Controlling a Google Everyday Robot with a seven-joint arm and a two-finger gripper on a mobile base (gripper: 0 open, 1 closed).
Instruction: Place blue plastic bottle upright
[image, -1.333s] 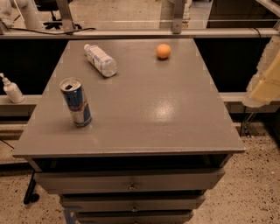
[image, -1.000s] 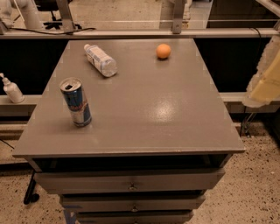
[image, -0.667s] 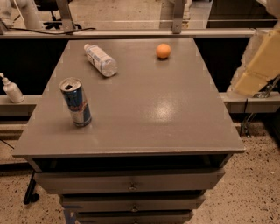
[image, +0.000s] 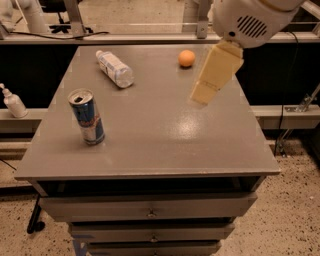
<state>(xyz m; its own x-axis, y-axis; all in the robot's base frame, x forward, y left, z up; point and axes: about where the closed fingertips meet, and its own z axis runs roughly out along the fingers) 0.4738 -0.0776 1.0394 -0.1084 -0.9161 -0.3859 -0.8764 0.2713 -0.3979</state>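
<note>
Grey desk (image: 165, 135) with drawers (image: 150, 206) below, blue plastic bottle (image: 115, 69) lying on its side at far left, blue-and-silver drink can (image: 87, 117) upright at near left, small orange (image: 186, 58) at far middle, claw (image: 202, 95) hanging above the far right part.

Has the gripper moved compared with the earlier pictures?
Yes. The gripper has moved left: earlier it was beyond the right edge of the table, now it hangs above the table, just right of the orange ball.
</note>
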